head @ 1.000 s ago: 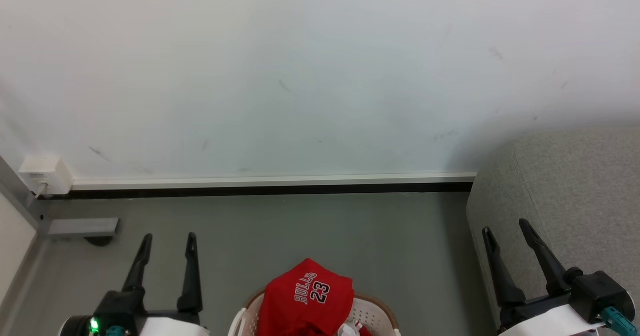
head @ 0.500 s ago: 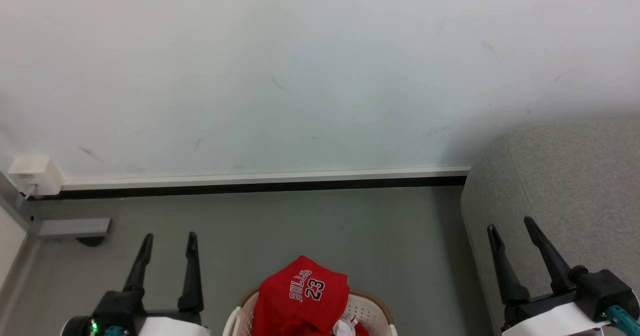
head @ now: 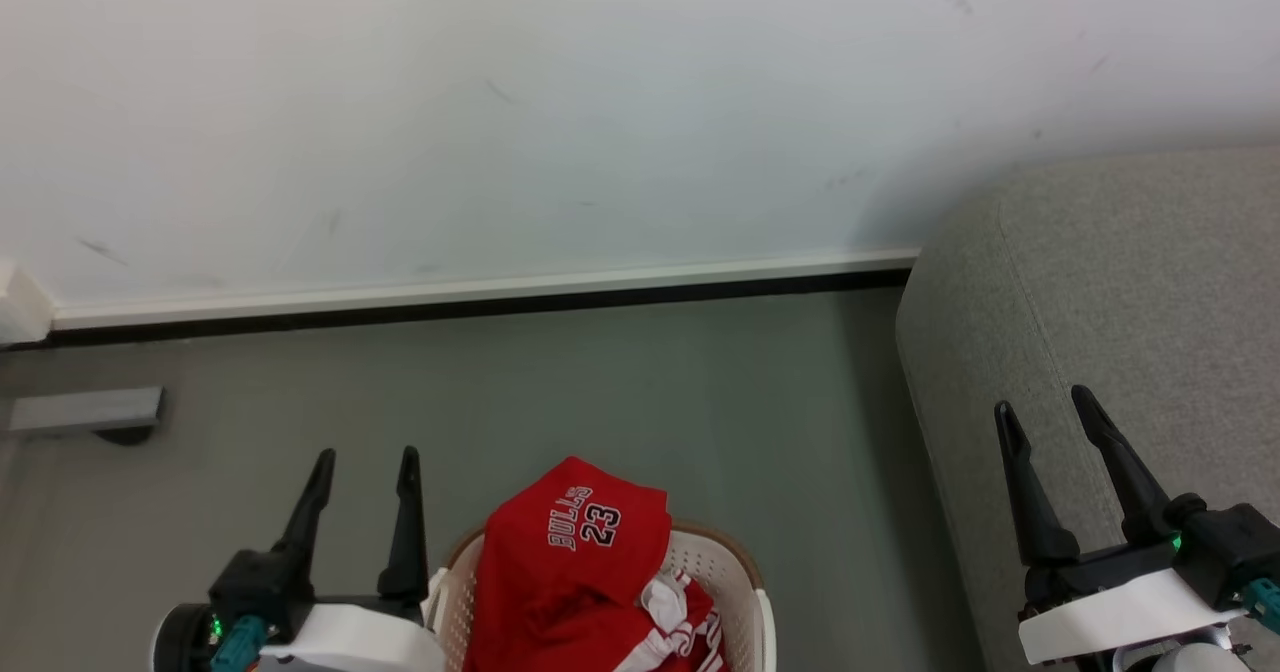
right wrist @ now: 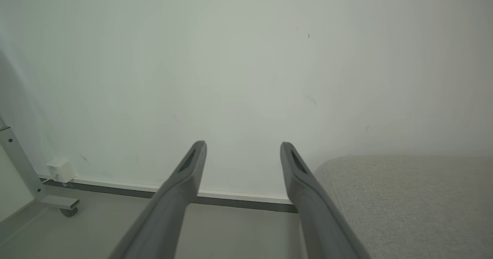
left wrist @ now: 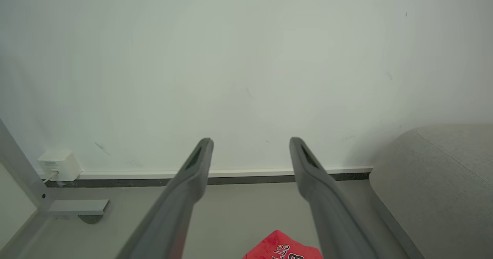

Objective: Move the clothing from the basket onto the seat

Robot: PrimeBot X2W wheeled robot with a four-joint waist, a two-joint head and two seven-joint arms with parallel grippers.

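the head view sits lower than a second ago, a camera tilt and not the things moving: more of the basket (head: pixel 712 560) shows at 6 o'clock, the clothing (head: pixel 575 552) heaped in it, untouched. left fingers (head: pixel 404 512) at 7 o'clock and right fingers (head: pixel 1028 492) at 4 o'clock stand spread wide, gripping nothing. the seat (head: pixel 1150 282) lies at 3 o'clock, well apart from the basket. i judge the pick-up is not yet begun
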